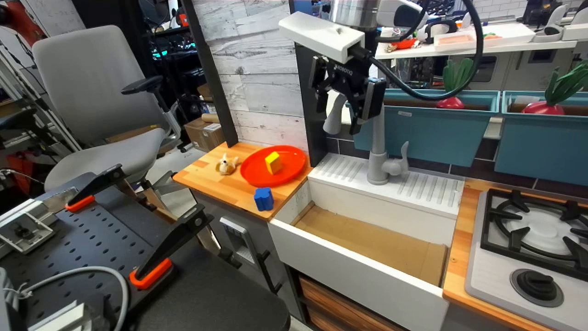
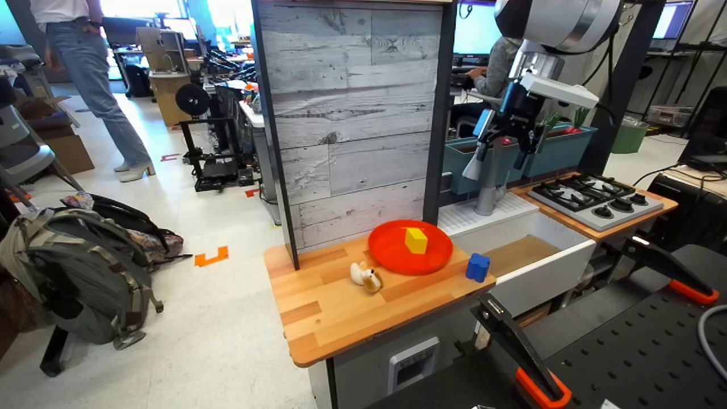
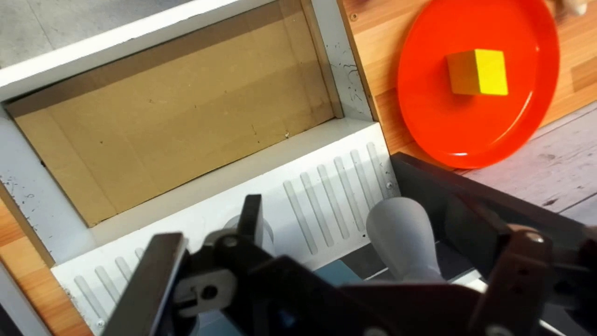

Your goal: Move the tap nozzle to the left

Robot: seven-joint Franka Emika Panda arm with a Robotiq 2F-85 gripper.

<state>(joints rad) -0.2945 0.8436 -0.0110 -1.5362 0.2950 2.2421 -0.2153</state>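
Observation:
The tap nozzle is a matte grey gooseneck spout on a thick grey base at the sink's back ledge, and it shows in both exterior views [image 1: 377, 158] [image 2: 487, 196]. Its flared outlet end points down and to the left in both exterior views. The black gripper [image 1: 341, 112] is above the ledge with its fingers apart around the upper spout. In the wrist view the flared end [image 3: 401, 228] lies between the open fingers. I cannot tell whether a finger touches it. The top of the gooseneck is hidden behind the gripper.
A black post [image 1: 311, 92] stands close left of the gripper. Blue planters [image 1: 427, 131] hang behind the tap. The sink [image 1: 358, 257] lies in front. A red plate [image 1: 294, 170] with a yellow block, a blue block [image 1: 263, 199] and a small toy [image 1: 226, 164] are on the wooden counter.

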